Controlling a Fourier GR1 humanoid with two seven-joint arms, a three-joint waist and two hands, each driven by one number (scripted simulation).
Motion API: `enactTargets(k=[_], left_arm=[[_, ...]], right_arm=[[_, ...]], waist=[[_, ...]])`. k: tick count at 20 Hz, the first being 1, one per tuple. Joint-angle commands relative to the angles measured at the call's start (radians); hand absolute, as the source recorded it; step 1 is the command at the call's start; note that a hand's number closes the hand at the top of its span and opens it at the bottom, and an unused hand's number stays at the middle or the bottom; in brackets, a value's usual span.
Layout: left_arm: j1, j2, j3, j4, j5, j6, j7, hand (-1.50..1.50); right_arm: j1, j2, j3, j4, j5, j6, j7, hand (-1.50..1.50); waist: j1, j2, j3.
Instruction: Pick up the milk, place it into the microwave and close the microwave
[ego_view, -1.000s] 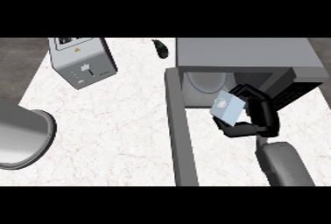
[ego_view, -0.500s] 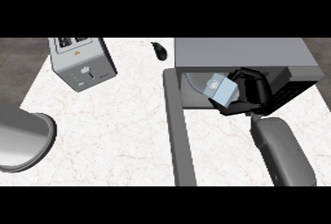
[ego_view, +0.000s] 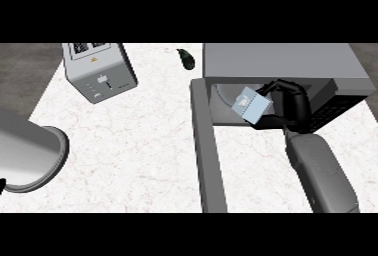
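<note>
My right hand (ego_view: 294, 107) is clamped round the milk (ego_view: 251, 106), held tilted just inside the microwave (ego_view: 280, 61) mouth, so I fear it tips over on release and sticks out, blocking the open door (ego_view: 210, 165) from closing.

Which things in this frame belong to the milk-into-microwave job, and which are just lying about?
Part of the job:
- milk carton, held by the right hand
- microwave
- microwave door, open

Just lying about:
- toaster
- grey round vessel at the left edge
- small dark object beside the microwave, too small to identify
</note>
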Motion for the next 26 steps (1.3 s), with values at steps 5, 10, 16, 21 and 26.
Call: enactTargets(k=[5,10,16,21,26], left_arm=[[-0.056,0.011,-0.015,0.014,-0.007,-0.004,0.004,-1.50],[-0.084,0.033,-0.012,0.024,0.004,-0.006,0.025,-1.50],[-0.091,0.028,-0.026,0.020,-0.028,-0.003,0.021,-1.50],[-0.127,0.043,-0.034,0.030,-0.057,0.003,0.034,-1.50],[-0.137,0.055,-0.039,0.035,-0.073,-0.004,0.039,-1.50]], right_arm=[[-0.195,-0.022,0.015,0.182,0.088,-0.092,0.126,1.50],[-0.170,-0.032,-0.010,0.164,0.077,-0.147,0.105,1.50],[-0.117,-0.008,-0.095,0.130,0.027,-0.280,0.071,1.50],[-0.062,-0.038,-0.071,0.106,0.139,-0.406,-0.019,-1.50],[-0.043,-0.039,-0.082,0.090,0.185,-0.453,-0.032,-1.50]], waist=[[0.095,0.059,-0.013],[0.125,0.069,-0.014],[0.150,0.074,-0.014],[0.158,0.089,-0.018],[0.187,0.092,-0.016]])
